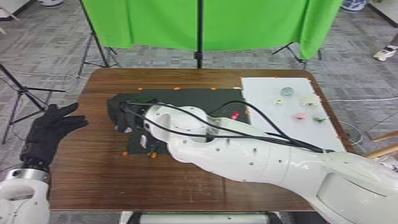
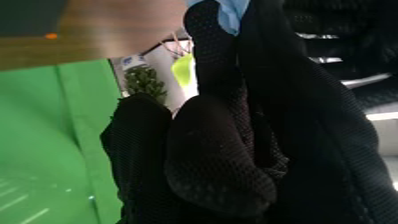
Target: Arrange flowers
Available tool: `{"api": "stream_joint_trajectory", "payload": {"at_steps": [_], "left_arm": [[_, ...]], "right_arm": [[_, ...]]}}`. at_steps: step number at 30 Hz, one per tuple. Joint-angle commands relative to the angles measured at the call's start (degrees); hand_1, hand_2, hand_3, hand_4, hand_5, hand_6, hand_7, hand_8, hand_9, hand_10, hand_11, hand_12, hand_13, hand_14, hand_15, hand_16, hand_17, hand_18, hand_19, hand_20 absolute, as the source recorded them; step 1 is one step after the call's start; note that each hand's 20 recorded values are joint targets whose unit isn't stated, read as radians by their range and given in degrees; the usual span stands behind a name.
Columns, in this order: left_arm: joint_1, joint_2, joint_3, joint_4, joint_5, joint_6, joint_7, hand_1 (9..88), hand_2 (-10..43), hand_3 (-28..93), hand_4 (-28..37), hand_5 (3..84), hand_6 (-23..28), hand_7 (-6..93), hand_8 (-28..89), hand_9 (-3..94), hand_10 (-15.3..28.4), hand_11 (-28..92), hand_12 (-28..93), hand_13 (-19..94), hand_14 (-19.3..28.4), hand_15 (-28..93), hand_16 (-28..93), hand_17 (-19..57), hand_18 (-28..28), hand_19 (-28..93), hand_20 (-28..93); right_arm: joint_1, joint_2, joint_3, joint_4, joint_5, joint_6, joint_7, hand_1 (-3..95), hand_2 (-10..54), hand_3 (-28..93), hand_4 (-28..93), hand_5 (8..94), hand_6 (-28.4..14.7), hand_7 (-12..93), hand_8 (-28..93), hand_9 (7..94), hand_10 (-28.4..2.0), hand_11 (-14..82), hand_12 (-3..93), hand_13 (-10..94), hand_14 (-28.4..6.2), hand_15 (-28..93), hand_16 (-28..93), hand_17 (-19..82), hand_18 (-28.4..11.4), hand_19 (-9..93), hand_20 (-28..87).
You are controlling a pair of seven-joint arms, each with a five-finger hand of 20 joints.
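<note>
In the head view my right hand [image 1: 122,114] is over the left edge of the black mat [image 1: 204,95]. In the right wrist view, the fingers of my right hand [image 2: 218,150] are bent, and a light blue thing [image 2: 233,14] is pinched at their tips. My left hand [image 1: 55,129] has its fingers spread beside the table's left edge, holding nothing. On the white sheet [image 1: 266,85] lie small flower pieces: a pale green one [image 1: 287,91], a pink one [image 1: 300,116], a green one [image 1: 321,120] and cream ones [image 1: 309,102]. A red piece [image 1: 234,116] is on the mat.
My right arm [image 1: 258,160] crosses the brown table [image 1: 115,185] and covers much of the mat. Loose black cables [image 1: 253,106] run along it. Behind the table hangs a green cloth [image 1: 249,25] on stands. A green plant [image 2: 144,82] stands in the room beyond.
</note>
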Motion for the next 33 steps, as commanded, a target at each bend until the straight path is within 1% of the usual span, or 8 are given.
{"api": "stream_joint_trajectory", "payload": {"at_steps": [1, 6, 9, 12, 19, 27, 32, 33], "left_arm": [[-1.28, 0.35, 1.46, 1.12, 0.38, -1.82, -0.22, 17.8, 28.5, 57, -28.3, 48.3, 9.4, 4.9, -5, 53.4, 17.4, 19, 10, 45, 21.1, 25, -2, 12.9, 15.8, 23, 20], [-2.44, 0.66, 2.33, 1.63, 0.65, -2.65, -0.11, 17.9, 22.3, 57, -28.3, 47.9, 9.8, 4.6, -5, 53.0, 17.6, 18, 10, 45, 21.1, 25, -2, 12.7, 16.0, 23, 20], [-2.37, 0.49, 2.2, 1.51, 0.87, -2.93, 0.02, 17.6, 19.0, 57, -28.3, 47.9, 9.9, 4.3, -5, 52.9, 17.7, 18, 10, 44, 21.3, 24, -2, 12.7, 16.0, 23, 20], [-2.11, 0.55, 1.93, 1.48, 0.79, -2.9, 0.22, 17.5, 18.0, 57, -28.3, 47.9, 9.9, 4.3, -5, 52.6, 17.7, 18, 11, 44, 21.3, 24, -2, 12.6, 16.0, 23, 20], [-1.24, -0.14, 1.0, 1.24, 0.91, -3.26, 0.32, 16.9, 17.0, 58, -28.3, 47.8, 10.0, 4.0, -5, 52.2, 17.9, 18, 11, 44, 21.3, 24, -1, 12.3, 16.0, 22, 19], [-0.56, -0.64, 0.72, 1.1, 0.93, -3.47, 0.67, 16.9, 16.3, 58, -28.3, 47.7, 9.9, 4.0, -5, 52.1, 17.9, 18, 11, 44, 21.0, 23, -1, 12.3, 15.9, 21, 19], [-0.44, -0.7, 0.64, 1.19, 1.07, -3.9, 0.7, 16.4, 15.7, 59, -28.3, 47.7, 9.8, 4.0, -5, 51.9, 17.8, 18, 11, 44, 21.0, 23, -1, 12.1, 15.9, 21, 19], [-0.34, -0.74, 0.54, 1.11, 1.12, -3.9, 0.72, 16.4, 15.7, 59, -28.3, 47.7, 9.8, 3.9, -5, 51.9, 17.8, 18, 11, 44, 21.1, 23, -1, 12.1, 15.9, 21, 19]], "right_arm": [[-0.28, -1.21, -0.37, 1.2, -0.86, 0.24, 0.9, 65.7, -9.5, 53, -15, 77.4, -1.0, 29, 12, 92.9, -8.5, 8.8, 41.7, 94, 0.6, 68, 29, 71, -12.1, 93, 63], [-1.45, -2.12, 0.09, 2.59, -2.89, -1.58, 1.25, 64.5, -9.5, 54, -16, 76.3, -0.1, 28, 10, 91.7, -7.9, 6.7, 39.9, 94, 0.6, 68, 29, 70, -12.2, 93, 63], [-1.94, -2.34, 0.63, 3.1, -3.67, -4.1, 1.44, 63.6, -9.5, 55, -15, 75.4, 0.4, 29, 10, 91.1, -8.4, 6.1, 39.1, 94, 0.5, 67, 29, 70, -12.2, 93, 63], [-1.99, -2.31, 1.3, 3.34, -3.67, -6.35, 1.52, 61.7, -9.5, 56, -15, 73.4, 0.5, 29, 9, 88.7, -8.4, 5.3, 36.8, 94, 0.7, 66, 31, 70, -12.2, 93, 63], [-1.37, -1.82, 0.78, 3.87, -6.19, -7.49, 1.76, 59.0, -9.5, 55, -14, 68.7, -0.1, 26, 10, 81.2, -8.6, 4.2, 34.3, 93, 0.6, 64, 33, 68, -12.5, 93, 63], [-1.57, -1.72, 1.32, 4.42, -8.86, -10.88, 1.74, 55.6, -9.5, 60, -16, 64.3, 0.2, 25, 7, 71.6, -11.0, 12.5, 22.6, 92, 0.6, 64, 32, 67, -12.5, 93, 62], [-1.31, -0.94, 1.72, 3.7, -8.32, -12.44, 2.7, 51.2, -9.5, 65, -17, 62.4, 1.4, 22, 2, 68.5, -12.6, 13.1, 18.6, 91, 0.1, 63, 32, 65, -12.9, 93, 61], [-1.19, -0.73, 1.75, 3.65, -8.05, -13.01, 2.62, 49.6, -9.5, 67, -17, 61.8, 2.1, 21, -4, 68.0, -13.0, 12.6, 18.1, 91, 0.0, 63, 32, 65, -13.0, 93, 61]]}}
